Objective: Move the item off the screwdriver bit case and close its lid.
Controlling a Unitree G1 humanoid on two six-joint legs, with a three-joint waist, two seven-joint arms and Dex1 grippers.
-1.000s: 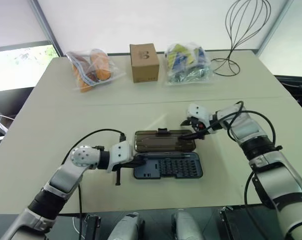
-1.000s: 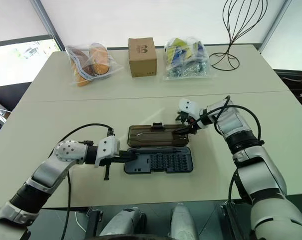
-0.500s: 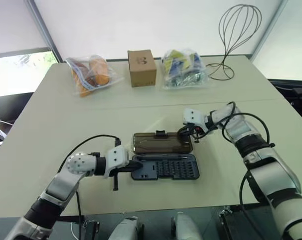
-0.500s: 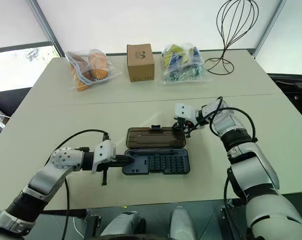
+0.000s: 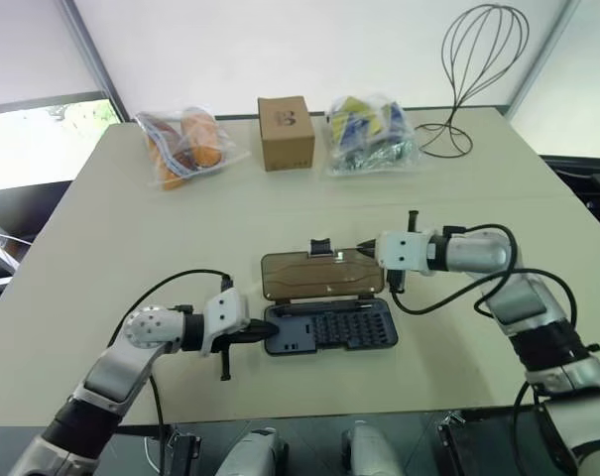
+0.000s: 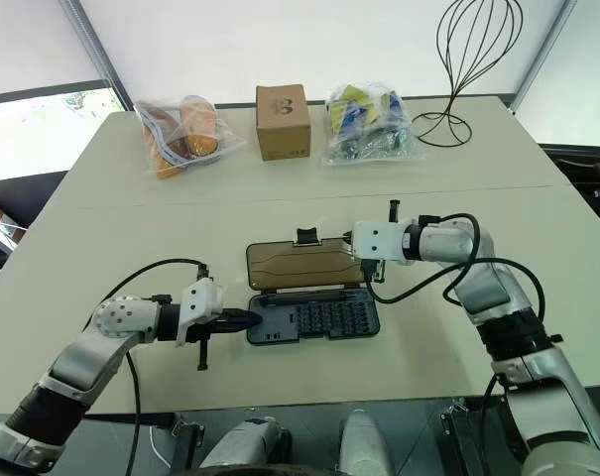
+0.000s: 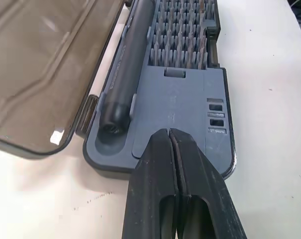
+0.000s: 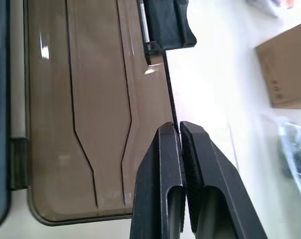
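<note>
We see the screwdriver bit case point(image 5: 329, 327) near the table's front, its lid point(image 5: 321, 276) partly raised. The right gripper point(image 8: 179, 134) pinches the lid's far edge; the left gripper point(image 7: 169, 144), closed and empty, rests on the tray's left end.

The screwdriver bit case point(image 5: 329, 329) lies open on the near middle of the table, its dark grey-blue tray holding rows of small bits and a black screwdriver handle in a slot along the far edge. The lid point(image 5: 321, 276), smoky brown and translucent, is folded back on the far side of the tray and seems raised a little at its far edge. A small black latch tab point(image 5: 321, 246) sits on that far long edge.
</note>
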